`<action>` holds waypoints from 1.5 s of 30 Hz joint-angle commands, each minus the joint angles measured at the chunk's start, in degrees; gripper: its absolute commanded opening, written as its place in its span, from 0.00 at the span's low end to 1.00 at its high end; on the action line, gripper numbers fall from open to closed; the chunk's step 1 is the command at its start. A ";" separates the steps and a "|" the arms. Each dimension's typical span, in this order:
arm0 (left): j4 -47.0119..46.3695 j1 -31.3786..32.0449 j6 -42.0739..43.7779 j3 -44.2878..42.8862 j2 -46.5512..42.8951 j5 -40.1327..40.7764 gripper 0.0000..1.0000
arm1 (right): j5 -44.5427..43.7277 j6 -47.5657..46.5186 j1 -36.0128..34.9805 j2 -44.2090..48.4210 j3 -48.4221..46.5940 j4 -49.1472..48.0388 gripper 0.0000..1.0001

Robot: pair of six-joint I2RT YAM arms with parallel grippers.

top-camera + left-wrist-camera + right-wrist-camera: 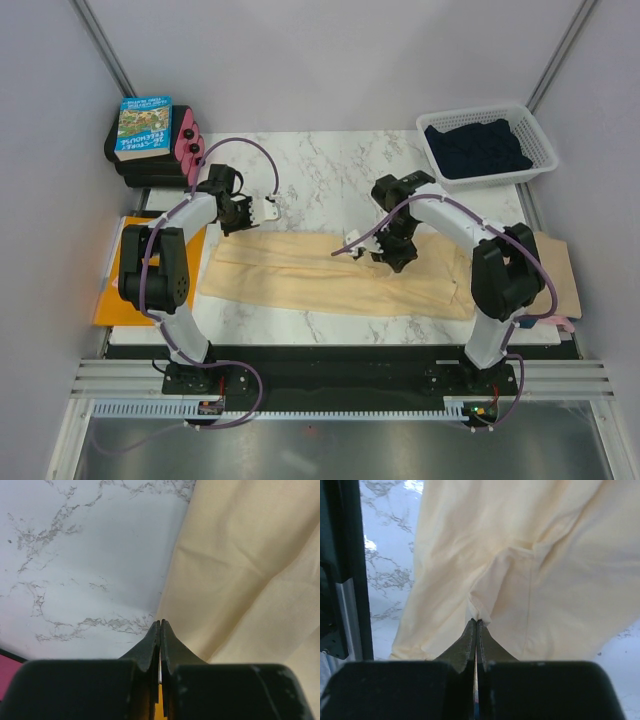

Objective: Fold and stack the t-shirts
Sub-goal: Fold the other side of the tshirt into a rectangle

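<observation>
A large pale yellow t-shirt point(330, 280) lies folded into a long band across the marble table point(320, 170). My right gripper point(352, 240) is over the middle of its right half, shut, with a small pucker of the yellow t-shirt point(520, 580) pinched at its tips point(476, 621). Above bare marble, just off the yellow cloth's point(240, 570) far left edge, my left gripper point(268, 208) is shut point(160, 623) with nothing in it. A dark navy t-shirt point(477, 148) sits in a white basket point(540, 140) at the back right. A tan t-shirt point(558, 270) lies at the right edge.
A flat orange sheet point(122, 290) lies under the left arm at the table's left edge. A stack of books point(145, 135) with pink items point(187, 145) beside it stands at the back left. Grey walls close in both sides.
</observation>
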State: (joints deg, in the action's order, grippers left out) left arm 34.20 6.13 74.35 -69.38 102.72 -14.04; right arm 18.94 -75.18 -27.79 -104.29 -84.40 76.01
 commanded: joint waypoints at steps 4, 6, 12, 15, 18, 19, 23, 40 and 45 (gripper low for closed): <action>0.35 0.20 1.94 -0.58 -0.85 -0.81 0.03 | 3.65 1.26 -5.69 7.07 3.80 7.58 0.00; 0.35 0.20 2.38 -0.49 -1.03 -0.90 0.03 | 3.47 1.87 -7.62 8.48 5.03 7.58 0.00; 0.35 0.20 2.65 -0.75 -1.03 -0.99 0.03 | 2.51 3.63 -12.63 11.39 8.99 7.58 0.02; 0.35 0.20 2.91 -0.49 -1.29 -0.99 0.04 | 2.42 4.16 -13.43 12.00 10.31 7.75 0.37; 0.43 0.20 3.35 -0.31 -1.38 -0.64 0.04 | 1.98 3.64 -13.69 12.62 10.84 7.58 0.50; 0.26 0.20 3.52 -0.31 -1.38 -0.63 0.04 | 1.63 3.63 -13.78 12.71 10.66 7.58 0.52; 0.26 0.20 3.35 -0.84 -1.47 -1.24 0.04 | -0.21 7.14 -13.26 12.27 8.82 4.52 0.51; 4.21 2.39 2.56 2.50 -4.02 -3.98 0.02 | -9.10 15.59 2.74 -1.17 6.79 -23.00 0.00; 4.13 2.39 1.86 3.82 -3.23 -2.22 0.02 | -9.01 16.20 3.18 -4.34 7.32 -26.26 0.00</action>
State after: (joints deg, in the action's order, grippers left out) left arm 37.17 8.49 75.94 -66.72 100.77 -16.12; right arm 10.02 -60.18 -24.69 -106.85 -75.24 53.45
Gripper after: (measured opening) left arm 0.025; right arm 0.007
